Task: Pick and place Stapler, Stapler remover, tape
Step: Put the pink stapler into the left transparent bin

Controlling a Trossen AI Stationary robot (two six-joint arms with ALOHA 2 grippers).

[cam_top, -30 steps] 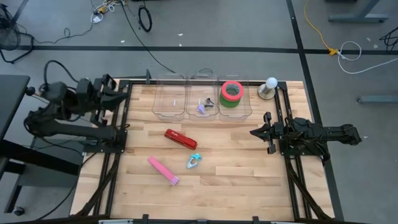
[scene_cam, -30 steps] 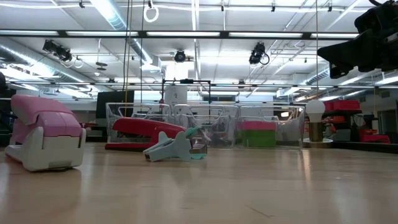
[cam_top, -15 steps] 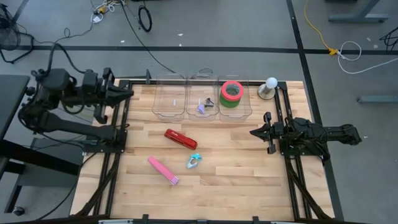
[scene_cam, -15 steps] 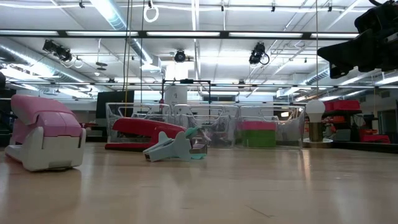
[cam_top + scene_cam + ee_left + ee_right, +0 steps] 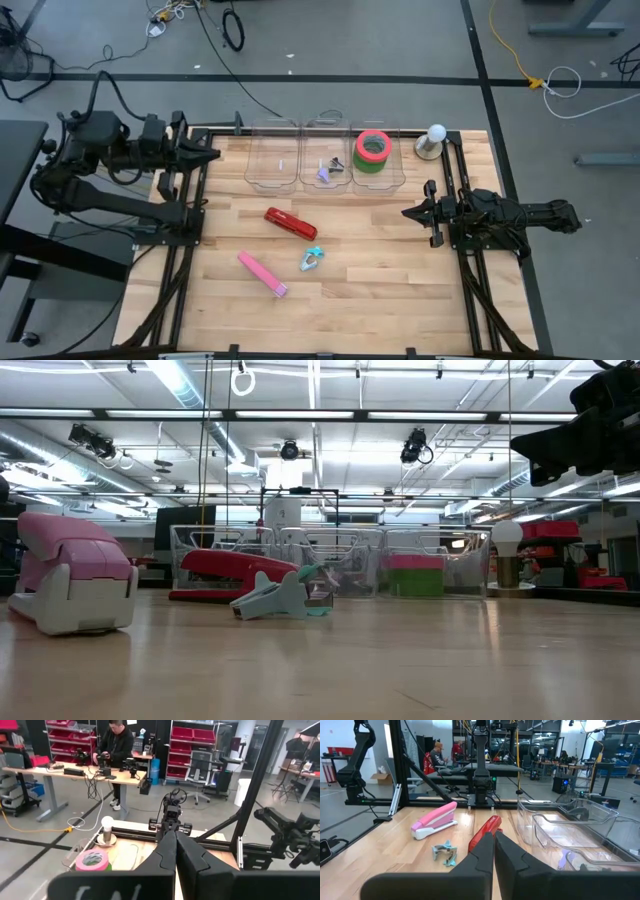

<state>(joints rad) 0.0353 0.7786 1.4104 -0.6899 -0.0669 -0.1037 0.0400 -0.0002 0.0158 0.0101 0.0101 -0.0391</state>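
the job looked partly done: taking the row of three clear bins (image 5: 325, 160) at the far edge of the table (image 5: 380, 280) as the landmark, three things lay loose on the wood on the near side of it and two bins had something in them. nearest the front edge, and farthest from the bins, lay the pink stapler (image 5: 262, 274), its long axis running diagonally, one end toward the bins and the left arm's side, the other toward the front edge. a little closer to the bins sat the teal staple remover (image 5: 311, 260), small, its pointing hard to tell from above. closer again, just short of the bins, lay the red stapler (image 5: 290, 223), its long axis also diagonal, roughly in line with the pink one. these three seemed left to move. in the middle bin sat a purple staple remover (image 5: 327, 171), and in the bin toward the right arm's side the tape rolls (image 5: 372, 150) lay flat, red stacked on green, open centres facing up; those appeared placed. the bin toward the left arm's side held only a tiny scrap i could not identify. the left gripper (image 5: 210, 154) hung off the left end of the bins, fingers clenched together on nothing. the right gripper (image 5: 408, 212) waited beyond the right end, likewise closed and empty.
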